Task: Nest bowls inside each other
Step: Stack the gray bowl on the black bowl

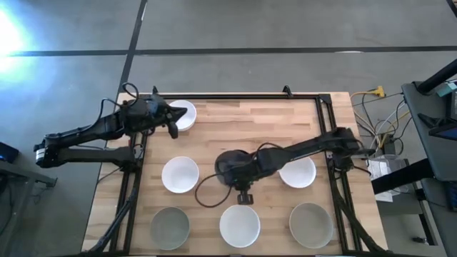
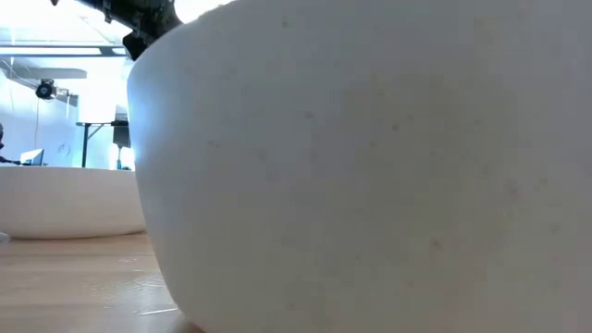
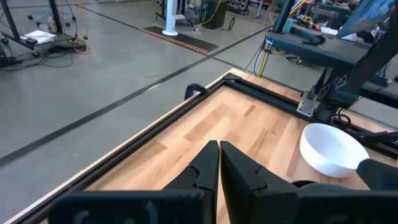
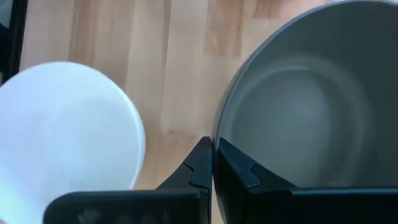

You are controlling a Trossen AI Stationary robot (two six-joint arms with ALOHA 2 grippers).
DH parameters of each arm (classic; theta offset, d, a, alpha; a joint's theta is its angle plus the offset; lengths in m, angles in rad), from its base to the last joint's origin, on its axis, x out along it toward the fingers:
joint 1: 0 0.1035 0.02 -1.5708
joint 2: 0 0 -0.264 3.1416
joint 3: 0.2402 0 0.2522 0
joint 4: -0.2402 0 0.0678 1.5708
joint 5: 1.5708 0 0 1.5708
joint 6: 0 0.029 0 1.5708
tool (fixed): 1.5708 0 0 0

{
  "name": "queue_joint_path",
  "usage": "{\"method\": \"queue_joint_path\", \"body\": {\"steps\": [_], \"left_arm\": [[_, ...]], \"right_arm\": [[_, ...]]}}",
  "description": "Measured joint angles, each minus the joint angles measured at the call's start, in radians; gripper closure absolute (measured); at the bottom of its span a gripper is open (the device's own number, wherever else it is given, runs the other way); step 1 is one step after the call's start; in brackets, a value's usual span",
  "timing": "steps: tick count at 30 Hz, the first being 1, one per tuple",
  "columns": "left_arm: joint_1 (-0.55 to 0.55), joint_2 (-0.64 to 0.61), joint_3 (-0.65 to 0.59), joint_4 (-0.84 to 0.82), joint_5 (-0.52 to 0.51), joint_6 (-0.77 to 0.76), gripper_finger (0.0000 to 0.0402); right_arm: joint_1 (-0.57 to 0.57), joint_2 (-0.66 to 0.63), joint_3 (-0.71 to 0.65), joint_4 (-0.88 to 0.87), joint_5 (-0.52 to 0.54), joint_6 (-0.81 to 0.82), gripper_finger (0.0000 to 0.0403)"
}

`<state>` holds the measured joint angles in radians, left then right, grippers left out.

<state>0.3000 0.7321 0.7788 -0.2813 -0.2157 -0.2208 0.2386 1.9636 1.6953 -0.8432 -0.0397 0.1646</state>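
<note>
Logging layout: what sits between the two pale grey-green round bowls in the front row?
A smooth white round bowl, touching neither the left-side grey-green bowl nor the right-side grey-green bowl; the high view shows it.

Looked like a robotics lab or workshop: bare concrete floor (image 3: 93,81) with tape lines, loose cables (image 1: 382,118), equipment stands (image 3: 59,15), and a framed wooden table (image 1: 250,128).

Wooden table (image 1: 243,128) bearing 7 bowls (image 1: 180,175)

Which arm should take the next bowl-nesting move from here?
Right, probably. The right gripper is at the dark grey bowl's rim mid-table, white bowls alongside. The left gripper waits at the far-left corner by one white bowl.
</note>
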Motion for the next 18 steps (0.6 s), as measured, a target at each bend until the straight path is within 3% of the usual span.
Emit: {"method": "queue_joint_path", "body": {"steps": [3,8,18], "left_arm": [[0.0,0.001,0.0,0.0,0.005,-0.001,0.0402],[0.0,-0.008,0.0,0.0,0.034,-0.002,0.0402],[0.0,-0.03,0.0,-0.013,0.059,-0.004,0.0402]], "right_arm": [[0.001,0.04,0.085,-0.052,0.009,-0.01,0.0394],[0.001,0.095,0.205,-0.212,0.123,-0.009,0.0394],[0.001,0.171,0.244,-0.246,0.085,-0.004,0.0394]]}}
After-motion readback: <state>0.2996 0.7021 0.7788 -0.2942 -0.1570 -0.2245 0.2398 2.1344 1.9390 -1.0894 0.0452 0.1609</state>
